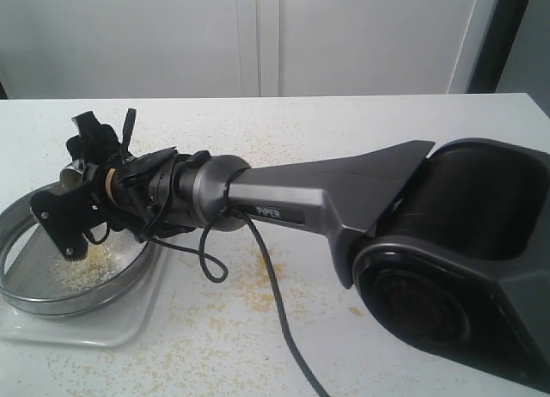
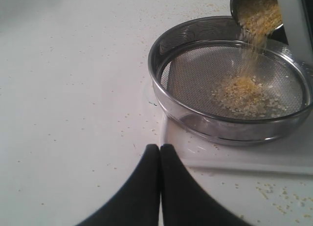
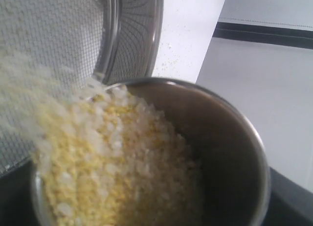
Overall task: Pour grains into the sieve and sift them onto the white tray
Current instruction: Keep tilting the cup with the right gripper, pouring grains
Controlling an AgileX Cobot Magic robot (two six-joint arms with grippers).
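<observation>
In the left wrist view the left claw [image 2: 159, 152] is nearest: its two black fingers [image 2: 142, 187] are pressed together with nothing between them, above the bare tabletop [image 2: 73, 89]. Just behind it the tray [image 2: 244, 160] lies flat on the tabletop, apart from the claw. The sieve [image 2: 234, 129] sits upright on the tray. On its mesh there is a small heap of grains [image 2: 244, 94], a little off the middle, and a thin stream of them falls onto the heap. The stream comes from the cup [image 2: 236, 11], which is tipped above the far side of the sieve. The right wrist view shows the cup from close: it holds many yellow and whitish grains that slide over its lip.

In the exterior view the right arm [image 1: 344, 199] fills the front and reaches across to the left. A black cable [image 1: 279, 320] hangs from it, and stray grains [image 1: 249, 285] are spread on the tabletop under it. Further back the right claw [image 1: 86, 152] is clamped on the cup over the sieve. Behind all stands a white wall [image 1: 258, 36].
</observation>
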